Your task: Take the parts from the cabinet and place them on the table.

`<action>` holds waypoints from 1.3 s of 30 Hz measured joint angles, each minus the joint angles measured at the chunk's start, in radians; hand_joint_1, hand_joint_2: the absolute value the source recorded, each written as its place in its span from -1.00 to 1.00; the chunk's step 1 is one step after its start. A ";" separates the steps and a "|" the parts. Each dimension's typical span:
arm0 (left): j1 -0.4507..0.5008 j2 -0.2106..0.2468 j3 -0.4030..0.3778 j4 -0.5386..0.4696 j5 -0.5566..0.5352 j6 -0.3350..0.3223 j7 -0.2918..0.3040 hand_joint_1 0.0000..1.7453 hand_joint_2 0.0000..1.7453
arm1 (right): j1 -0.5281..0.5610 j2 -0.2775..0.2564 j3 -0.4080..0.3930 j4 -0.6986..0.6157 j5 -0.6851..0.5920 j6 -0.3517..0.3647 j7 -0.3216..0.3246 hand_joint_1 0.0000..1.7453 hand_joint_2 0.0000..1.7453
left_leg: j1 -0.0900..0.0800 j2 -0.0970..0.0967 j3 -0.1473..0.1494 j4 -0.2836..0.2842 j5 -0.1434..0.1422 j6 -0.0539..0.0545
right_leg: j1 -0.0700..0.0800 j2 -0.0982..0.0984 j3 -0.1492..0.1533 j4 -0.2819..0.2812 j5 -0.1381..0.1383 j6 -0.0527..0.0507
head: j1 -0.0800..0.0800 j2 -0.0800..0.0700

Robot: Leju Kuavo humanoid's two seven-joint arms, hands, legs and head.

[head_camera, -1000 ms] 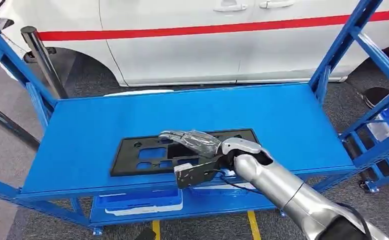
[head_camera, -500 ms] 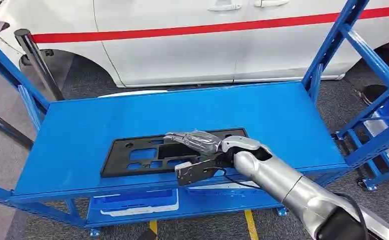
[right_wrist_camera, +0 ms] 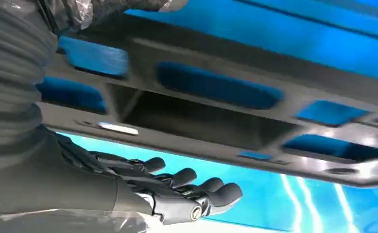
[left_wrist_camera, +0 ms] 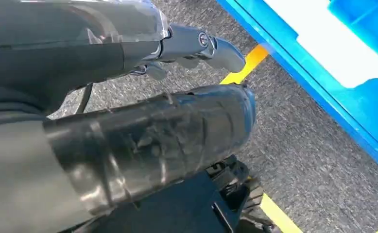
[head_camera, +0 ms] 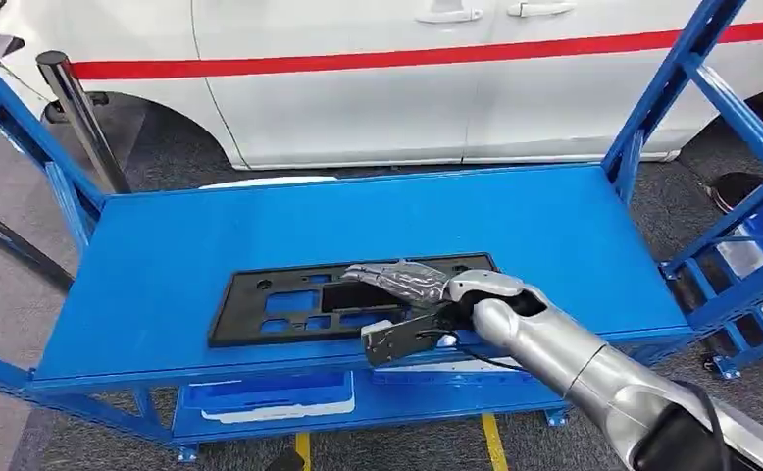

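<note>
- Plate first, from the head view: a flat black plastic panel with rectangular cut-outs lies on the top deck of the blue metal shelf rack, its long axis running across the deck, side to side, parallel to the near edge.
- Same view: the right hand sits at the panel's right end, fingers held over the top face and thumb at the near edge; it looks open at the panel, though the underside contact is hidden.
- Left wrist view: the left hand hangs over grey carpet with yellow floor tape, fingers held out nearly straight with nothing in them, well apart from the panel, so the right arm is the nearer.
- Right wrist view: dark fingers show open past the panel's one long edge, against the blue deck; the panel extends away from the palm, so I judge a lift must counter its far, unsupported end.
</note>
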 joint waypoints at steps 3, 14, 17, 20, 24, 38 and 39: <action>0.004 0.000 0.000 0.000 0.003 0.003 -0.001 -1.00 -1.00 | 0.005 -0.017 0.000 0.000 0.000 -0.007 -0.003 -1.00 1.00 | 0.002 0.000 0.002 -0.010 0.004 -0.009 | 0.005 0.004 -0.002 0.002 0.000 -0.016 | 0.000 0.000; 0.011 0.001 0.002 0.000 0.014 0.007 -0.006 -1.00 -1.00 | 0.036 -0.085 0.000 -0.024 0.040 -0.046 0.000 -1.00 1.00 | -0.002 0.002 -0.013 0.017 0.016 0.007 | 0.010 0.005 0.017 -0.008 -0.002 -0.038 | -0.002 0.000; 0.008 0.003 0.002 0.000 0.017 0.009 -0.008 -1.00 -1.00 | 0.044 -0.100 0.000 -0.025 0.077 -0.071 0.013 -1.00 1.00 | -0.012 0.000 -0.001 -0.009 0.006 0.011 | 0.009 0.004 0.010 -0.011 0.003 -0.024 | -0.001 0.000; 0.012 0.005 0.002 0.000 0.017 0.010 -0.008 -1.00 -1.00 | 0.049 -0.112 0.000 -0.027 0.087 -0.082 0.015 -1.00 1.00 | -0.001 0.004 0.012 -0.036 0.023 0.022 | 0.009 0.003 0.011 -0.008 -0.003 -0.009 | -0.001 0.000; 0.010 0.005 0.002 0.000 0.018 0.010 -0.009 -1.00 -1.00 | 0.056 -0.123 0.000 -0.027 0.114 -0.093 0.025 -1.00 1.00 | -0.003 0.005 0.014 -0.039 0.024 0.032 | 0.007 0.002 -0.091 0.213 -0.119 0.002 | 0.000 0.000; 0.014 0.005 0.003 0.000 0.028 0.014 -0.011 -1.00 -1.00 | 0.063 -0.152 0.000 -0.027 0.187 -0.136 0.047 -1.00 1.00 | -0.004 0.002 0.006 -0.007 -0.003 -0.007 | -0.004 0.002 0.025 -0.021 0.005 -0.022 | -0.002 0.000; 0.014 0.005 0.003 0.000 0.028 0.014 -0.013 -1.00 -1.00 | 0.063 -0.152 0.000 -0.027 0.193 -0.137 0.048 -1.00 1.00 | -0.002 0.002 -0.002 0.020 -0.026 -0.011 | -0.004 0.001 0.027 -0.024 0.006 -0.027 | -0.001 0.000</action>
